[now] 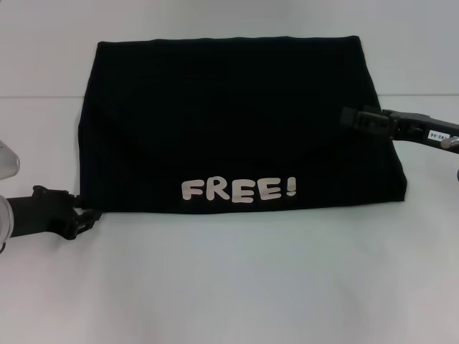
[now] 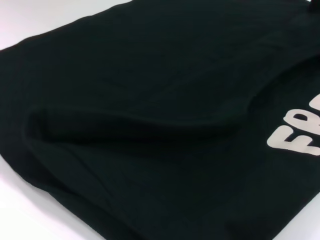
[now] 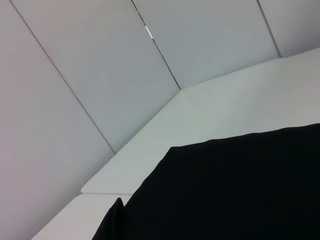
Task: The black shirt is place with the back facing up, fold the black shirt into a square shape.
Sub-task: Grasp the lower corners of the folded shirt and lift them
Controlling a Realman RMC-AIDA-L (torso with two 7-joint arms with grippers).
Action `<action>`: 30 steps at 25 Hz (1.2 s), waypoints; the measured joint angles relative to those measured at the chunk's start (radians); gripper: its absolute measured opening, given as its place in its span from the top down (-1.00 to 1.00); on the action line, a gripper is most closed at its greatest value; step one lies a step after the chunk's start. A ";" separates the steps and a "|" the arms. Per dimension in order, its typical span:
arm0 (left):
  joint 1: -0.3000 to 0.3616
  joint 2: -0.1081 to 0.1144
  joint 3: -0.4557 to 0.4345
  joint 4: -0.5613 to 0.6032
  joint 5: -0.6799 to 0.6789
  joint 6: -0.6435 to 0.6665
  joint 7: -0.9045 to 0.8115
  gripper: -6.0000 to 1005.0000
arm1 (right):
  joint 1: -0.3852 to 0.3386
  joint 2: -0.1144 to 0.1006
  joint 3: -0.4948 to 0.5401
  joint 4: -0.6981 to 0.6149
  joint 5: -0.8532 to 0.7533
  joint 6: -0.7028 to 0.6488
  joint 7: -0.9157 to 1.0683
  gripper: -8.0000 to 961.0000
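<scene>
On the white tabletop (image 1: 229, 287) the black shirt (image 1: 237, 122) lies folded into a wide block with pale "FREE!" lettering (image 1: 238, 190) along its near edge, the left tool (image 1: 84, 218) at its near left corner and the right tool (image 1: 353, 117) over its right edge, their grips impossible to tell.

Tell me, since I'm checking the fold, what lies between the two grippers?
In the head view, the folded black shirt spans the stretch between the left gripper and the right gripper, its white FREE! print along the near edge.
</scene>
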 joint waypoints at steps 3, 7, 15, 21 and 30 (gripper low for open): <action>-0.005 0.000 0.001 0.000 -0.002 -0.001 0.000 0.03 | -0.003 -0.003 0.000 0.001 -0.002 0.000 0.002 -0.49; -0.010 0.000 0.002 -0.003 -0.007 -0.005 -0.002 0.37 | -0.009 -0.009 -0.009 0.002 -0.013 0.002 0.008 -0.49; -0.012 -0.001 0.005 0.019 -0.006 0.004 -0.018 0.97 | -0.014 -0.056 -0.022 -0.006 -0.159 0.036 0.171 -0.49; -0.009 -0.001 0.002 0.036 -0.004 0.009 -0.038 0.97 | -0.001 -0.088 -0.032 -0.007 -0.293 0.048 0.291 -0.49; -0.012 0.001 0.006 0.036 0.000 0.009 -0.042 0.98 | 0.017 -0.068 -0.034 0.005 -0.376 0.142 0.287 -0.49</action>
